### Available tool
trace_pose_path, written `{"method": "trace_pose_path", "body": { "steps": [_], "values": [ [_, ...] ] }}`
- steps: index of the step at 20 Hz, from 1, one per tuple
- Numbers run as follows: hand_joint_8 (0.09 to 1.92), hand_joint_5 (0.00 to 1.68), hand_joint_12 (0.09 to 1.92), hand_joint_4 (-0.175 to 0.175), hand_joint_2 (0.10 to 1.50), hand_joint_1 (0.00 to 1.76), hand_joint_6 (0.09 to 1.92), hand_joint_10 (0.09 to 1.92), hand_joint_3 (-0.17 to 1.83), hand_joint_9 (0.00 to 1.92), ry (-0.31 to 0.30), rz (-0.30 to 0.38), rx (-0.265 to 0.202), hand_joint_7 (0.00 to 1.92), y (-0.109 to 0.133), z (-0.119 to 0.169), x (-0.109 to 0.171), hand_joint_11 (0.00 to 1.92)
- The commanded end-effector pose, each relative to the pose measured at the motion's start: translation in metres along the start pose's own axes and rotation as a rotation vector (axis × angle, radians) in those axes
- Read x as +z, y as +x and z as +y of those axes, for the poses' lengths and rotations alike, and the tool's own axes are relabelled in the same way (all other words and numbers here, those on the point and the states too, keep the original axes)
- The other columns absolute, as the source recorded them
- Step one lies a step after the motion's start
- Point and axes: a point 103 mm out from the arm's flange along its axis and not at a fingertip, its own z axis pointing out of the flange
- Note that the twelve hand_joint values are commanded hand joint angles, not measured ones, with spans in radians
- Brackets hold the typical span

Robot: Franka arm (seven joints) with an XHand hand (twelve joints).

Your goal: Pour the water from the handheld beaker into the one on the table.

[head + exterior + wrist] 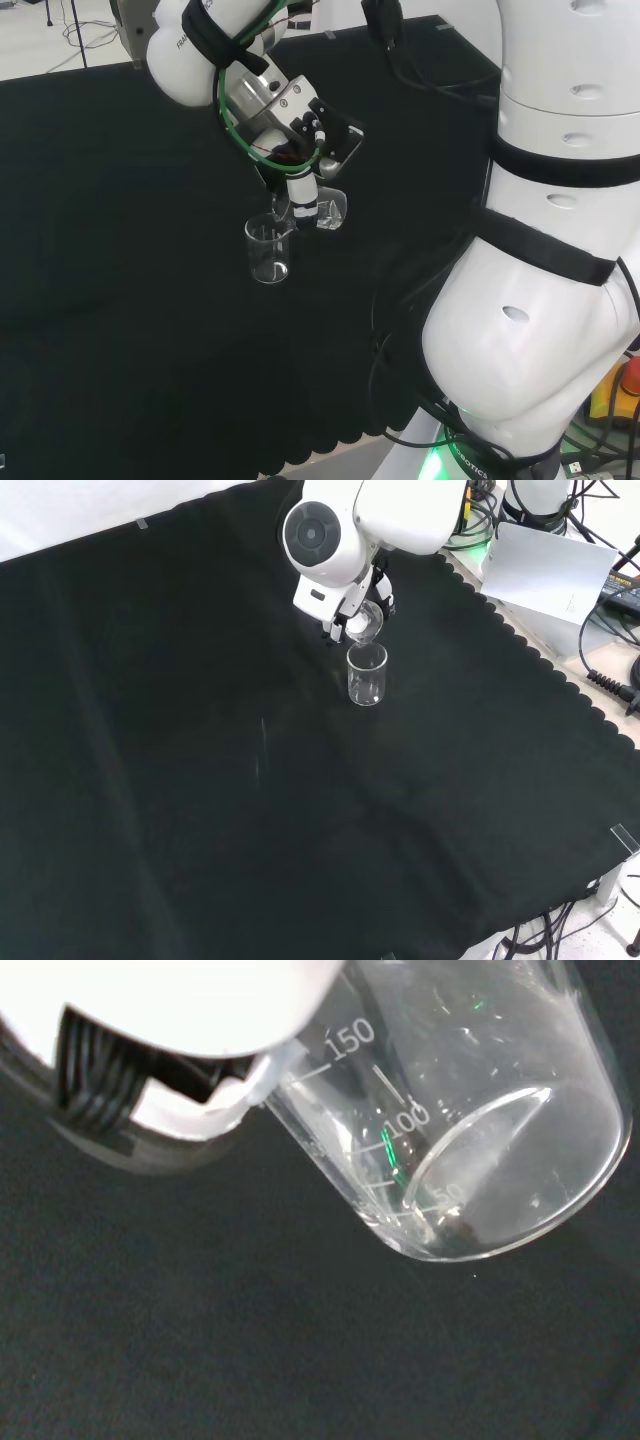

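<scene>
A clear glass beaker (268,250) stands upright on the black cloth (120,300); the front view shows this standing beaker (367,674) just below the arm's round grey cap. My hand (302,190) is curled round a second clear beaker (330,210) and holds it tilted, its mouth toward the standing one's rim. In the front view the held beaker (367,626) hangs directly above the standing one, with the hand (345,620) beside it. Close up, the held beaker (470,1150) lies tipped with printed marks on its wall, beside a white finger (200,1100). I cannot make out water in either beaker.
The arm's big white links (550,250) stand at the right of the head view. The cloth's scalloped edge (560,670) runs along the right of the front view, with a white sheet (550,570) and cables beyond it.
</scene>
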Motion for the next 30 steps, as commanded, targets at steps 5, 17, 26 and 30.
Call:
{"method": "trace_pose_path", "body": {
  "steps": [5, 17, 26, 30],
  "values": [
    [0.84, 1.24, 0.77, -0.175, 0.49, 1.31, 0.87, 0.55, 0.98, 1.64, 0.04, -0.05, 0.012, 1.3, 0.004, -0.001, -0.005, 1.38],
    [0.85, 1.24, 0.77, -0.175, 0.49, 1.31, 0.88, 0.56, 0.99, 1.64, 0.078, -0.089, 0.018, 1.3, 0.003, -0.002, -0.007, 1.38],
    [0.85, 1.24, 0.77, -0.175, 0.49, 1.31, 0.88, 0.57, 0.99, 1.64, 0.11, -0.139, 0.025, 1.29, 0.01, 0.001, -0.011, 1.38],
    [0.85, 1.24, 0.77, -0.175, 0.49, 1.31, 0.88, 0.57, 0.99, 1.63, 0.115, -0.153, 0.026, 1.29, 0.012, 0.002, -0.013, 1.38]
  ]
}}
